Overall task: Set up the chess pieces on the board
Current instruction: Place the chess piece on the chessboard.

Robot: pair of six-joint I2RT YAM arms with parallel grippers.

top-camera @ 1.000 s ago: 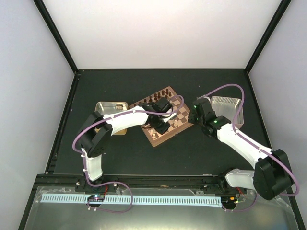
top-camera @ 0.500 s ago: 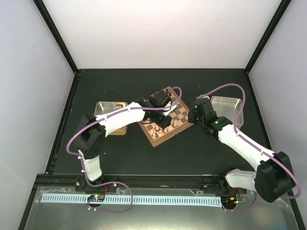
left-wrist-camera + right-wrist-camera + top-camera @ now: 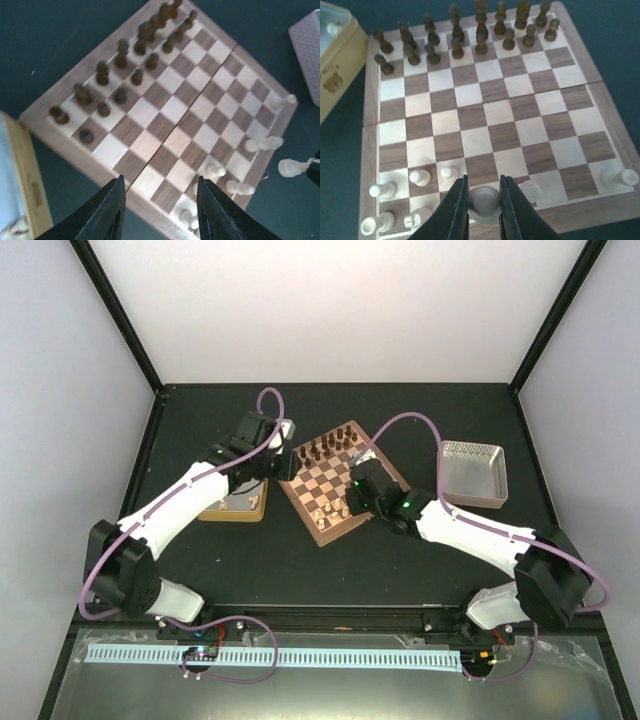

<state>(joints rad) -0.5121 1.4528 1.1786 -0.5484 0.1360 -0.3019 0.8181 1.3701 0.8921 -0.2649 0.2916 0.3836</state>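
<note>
The board (image 3: 335, 472) lies tilted at the table's middle and also shows in the right wrist view (image 3: 490, 115) and the left wrist view (image 3: 165, 110). Dark chess pieces (image 3: 455, 35) fill its two far rows. Several pale pieces (image 3: 420, 176) stand at its near rows. My right gripper (image 3: 484, 200) is shut on a pale piece (image 3: 484, 204) just above the board's near rows. In the top view the right gripper (image 3: 355, 498) is over the board's near side. My left gripper (image 3: 160, 182) is open and empty, above the board's left edge (image 3: 287, 464).
A tan tray (image 3: 243, 506) sits left of the board, under the left arm, with pale pieces in it (image 3: 15, 227). A silver metal tray (image 3: 473, 472) stands to the right of the board. Black frame rails border the table.
My left gripper has drawn back from over the board to its left edge. My right gripper has moved left from beside the silver tray to over the board's near rows.
</note>
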